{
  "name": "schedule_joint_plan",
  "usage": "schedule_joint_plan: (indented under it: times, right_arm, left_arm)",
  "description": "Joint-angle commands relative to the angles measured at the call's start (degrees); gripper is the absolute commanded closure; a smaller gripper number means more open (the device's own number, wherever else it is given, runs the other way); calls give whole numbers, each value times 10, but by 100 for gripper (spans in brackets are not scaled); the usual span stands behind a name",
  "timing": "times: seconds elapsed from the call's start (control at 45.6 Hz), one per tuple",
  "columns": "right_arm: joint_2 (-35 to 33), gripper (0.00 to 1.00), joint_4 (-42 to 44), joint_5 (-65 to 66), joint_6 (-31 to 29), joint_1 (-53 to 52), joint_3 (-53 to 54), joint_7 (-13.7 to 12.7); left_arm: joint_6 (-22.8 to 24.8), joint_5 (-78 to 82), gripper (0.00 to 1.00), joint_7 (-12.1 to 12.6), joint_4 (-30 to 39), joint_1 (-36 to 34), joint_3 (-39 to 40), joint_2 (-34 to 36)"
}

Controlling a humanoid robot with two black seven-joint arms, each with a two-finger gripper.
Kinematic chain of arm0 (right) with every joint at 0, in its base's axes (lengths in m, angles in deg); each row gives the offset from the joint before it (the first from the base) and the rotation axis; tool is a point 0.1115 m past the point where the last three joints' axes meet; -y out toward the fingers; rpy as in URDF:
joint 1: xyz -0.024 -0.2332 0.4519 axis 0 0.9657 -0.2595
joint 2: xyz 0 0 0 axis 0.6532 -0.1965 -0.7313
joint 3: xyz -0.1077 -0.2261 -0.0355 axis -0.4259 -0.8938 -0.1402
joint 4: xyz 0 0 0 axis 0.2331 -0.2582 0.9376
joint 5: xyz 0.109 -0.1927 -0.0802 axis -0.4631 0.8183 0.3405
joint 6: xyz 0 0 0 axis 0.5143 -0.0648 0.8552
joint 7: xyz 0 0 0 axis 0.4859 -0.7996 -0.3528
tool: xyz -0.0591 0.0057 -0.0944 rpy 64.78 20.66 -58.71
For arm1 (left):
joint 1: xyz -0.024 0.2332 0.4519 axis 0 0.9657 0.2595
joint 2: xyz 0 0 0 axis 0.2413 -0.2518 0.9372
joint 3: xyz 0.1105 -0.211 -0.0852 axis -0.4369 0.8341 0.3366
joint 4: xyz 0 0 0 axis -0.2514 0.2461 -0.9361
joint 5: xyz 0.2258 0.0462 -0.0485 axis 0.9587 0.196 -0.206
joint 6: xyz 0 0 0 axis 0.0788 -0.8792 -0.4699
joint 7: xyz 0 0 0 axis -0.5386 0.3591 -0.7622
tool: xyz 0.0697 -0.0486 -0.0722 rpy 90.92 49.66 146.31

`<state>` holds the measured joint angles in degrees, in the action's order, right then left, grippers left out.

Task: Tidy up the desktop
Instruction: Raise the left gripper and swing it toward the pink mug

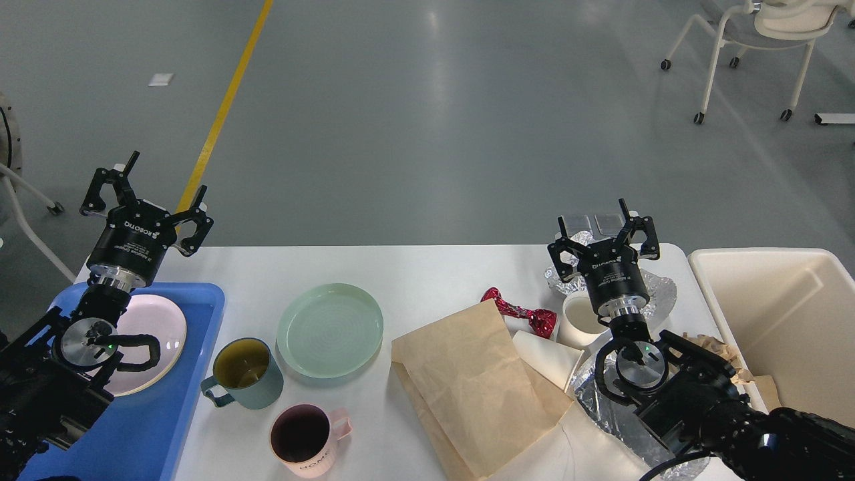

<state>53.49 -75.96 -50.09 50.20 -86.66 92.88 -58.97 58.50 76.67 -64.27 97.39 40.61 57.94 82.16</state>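
The white desktop [427,267] carries dishes and litter. A pale green plate [330,330] lies left of centre, with a teal mug [244,373] and a pink mug [304,437] in front of it. A brown paper bag [467,387], a red foil wrapper [521,311], a white paper cup [582,319] and crumpled silver foil [658,294] lie to the right. My left gripper [145,198] hangs open over the table's back left corner, holding nothing. My right gripper [604,235] stands open above the foil and cup, also with nothing in it.
A blue tray [143,427] on the left holds a pink plate [157,334]. A cream bin [788,321] stands at the table's right end, with brown paper scraps [725,354] at its near edge. A white wheeled chair [755,47] stands far back right.
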Motion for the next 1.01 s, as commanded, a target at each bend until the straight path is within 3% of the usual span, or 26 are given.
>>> schedule_joint_plan:
  times: [0.0, 0.307, 0.438, 0.591, 0.745, 0.898, 0.942, 0.986]
  right_arm:
    - [0, 0, 0, 0, 0, 0, 0, 0]
    - [0, 0, 0, 0, 0, 0, 0, 0]
    - [0, 0, 0, 0, 0, 0, 0, 0]
    - [0, 0, 0, 0, 0, 0, 0, 0]
    - [0, 0, 0, 0, 0, 0, 0, 0]
    - [0, 0, 0, 0, 0, 0, 0, 0]
    - [0, 0, 0, 0, 0, 0, 0, 0]
    - [0, 0, 0, 0, 0, 0, 0, 0]
  left_arm:
    - [-2, 0, 0, -1, 0, 0, -9, 1]
    - [3, 0, 0, 9, 4, -13, -18, 15]
    - [4, 9, 0, 10, 11, -56, -116, 71]
    - [7, 9, 0, 11, 62, -182, -366, 240]
    - [12, 9, 0, 1, 160, -397, -697, 338]
    - [10, 16, 0, 0, 302, -673, -1022, 387]
    - [6, 37, 0, -9, 394, -830, -1213, 383]
    - [0, 59, 0, -25, 442, -900, -1291, 379]
